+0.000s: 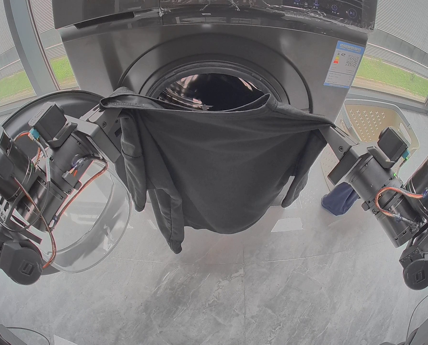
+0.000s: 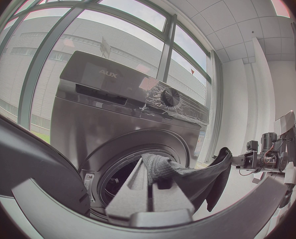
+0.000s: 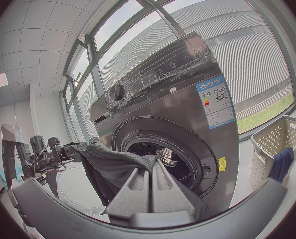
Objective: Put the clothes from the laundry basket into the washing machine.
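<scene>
A dark garment (image 1: 223, 168) is held spread at the frame's centre, before the open washing machine (image 1: 214, 39). Its upper corners are clenched in the fingers of the left gripper (image 1: 111, 117) and right gripper (image 1: 330, 136). A blue cloth (image 1: 339, 198) is draped over the laundry basket (image 1: 374, 120) at centre right.

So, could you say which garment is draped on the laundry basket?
The blue garment, over the basket rim; the black shirt hangs between the left gripper and right gripper.
</scene>
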You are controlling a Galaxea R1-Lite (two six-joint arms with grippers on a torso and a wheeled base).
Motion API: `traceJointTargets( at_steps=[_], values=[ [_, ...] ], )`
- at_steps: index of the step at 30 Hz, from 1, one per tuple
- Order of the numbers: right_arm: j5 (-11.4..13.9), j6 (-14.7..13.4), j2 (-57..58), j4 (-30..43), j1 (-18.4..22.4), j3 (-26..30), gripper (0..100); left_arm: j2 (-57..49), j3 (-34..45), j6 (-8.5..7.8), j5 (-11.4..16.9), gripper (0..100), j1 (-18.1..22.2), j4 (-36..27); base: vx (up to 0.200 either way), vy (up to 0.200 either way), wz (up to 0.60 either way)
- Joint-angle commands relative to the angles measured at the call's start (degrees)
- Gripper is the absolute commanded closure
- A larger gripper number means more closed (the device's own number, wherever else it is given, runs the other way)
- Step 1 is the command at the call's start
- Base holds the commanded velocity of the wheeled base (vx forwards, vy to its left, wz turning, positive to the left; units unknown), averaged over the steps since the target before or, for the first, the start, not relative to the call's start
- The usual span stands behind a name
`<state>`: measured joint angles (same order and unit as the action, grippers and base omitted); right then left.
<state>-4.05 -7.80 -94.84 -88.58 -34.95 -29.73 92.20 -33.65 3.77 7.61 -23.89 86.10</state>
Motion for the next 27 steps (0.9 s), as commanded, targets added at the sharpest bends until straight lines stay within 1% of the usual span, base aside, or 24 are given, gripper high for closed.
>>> traceJointTargets(
  at_steps=[1, 12, 16, 17, 18, 19, 21, 24, 27],
  values=[
    [0.0, -0.02, 0.27, -0.02, -0.03, -0.06, 100, 0.09, 0.07, -0.08, 0.04, 100, -0.19, 0.03, 0.0, 0.0, 0.0],
    [0.0, -0.02, 0.36, -0.02, -0.03, -0.5, 100, 0.35, -0.1, 0.01, 0.13, 100, -0.89, -0.15, 0.0, 0.0, 0.0],
    [0.09, -0.02, 0.27, 0.07, -0.12, -0.41, 100, 0.35, -0.19, -0.08, 0.13, 100, -4.06, -1.64, 0.0, 0.0, 0.0],
    [0.09, -0.02, 0.18, 0.07, -0.03, -0.15, 100, 0.44, 0.25, -0.08, 0.13, 100, -6.25, -1.9, 0.0, 0.0, 0.0],
    [0.09, -0.02, 0.1, 0.16, -0.03, -0.06, 100, 0.44, 0.25, -0.08, 0.13, 100, -6.43, -1.9, 0.0, 0.0, 0.0],
    [0.09, -0.02, -0.08, 0.33, -0.12, 0.29, 100, 0.7, -0.37, -0.16, 0.13, 100, -8.19, -2.08, 0.0, 0.0, 0.0],
    [0.09, -0.11, -0.61, 0.77, -0.56, 1.43, 100, 1.49, -1.33, -0.16, 0.57, 100, -10.03, -2.52, 0.0, 0.0, 0.0],
    [0.18, 0.07, -3.24, 0.86, -1.88, 5.3, 100, 2.11, -1.16, -0.16, 0.83, 100, -11.88, -2.61, 0.0, 0.0, 0.0],
    [0.18, 0.16, -8.25, 0.07, -3.28, 5.65, 100, 3.34, -1.77, 0.01, 1.62, 100, -11.97, -2.52, 0.0, 0.0, 0.0]
  ],
)
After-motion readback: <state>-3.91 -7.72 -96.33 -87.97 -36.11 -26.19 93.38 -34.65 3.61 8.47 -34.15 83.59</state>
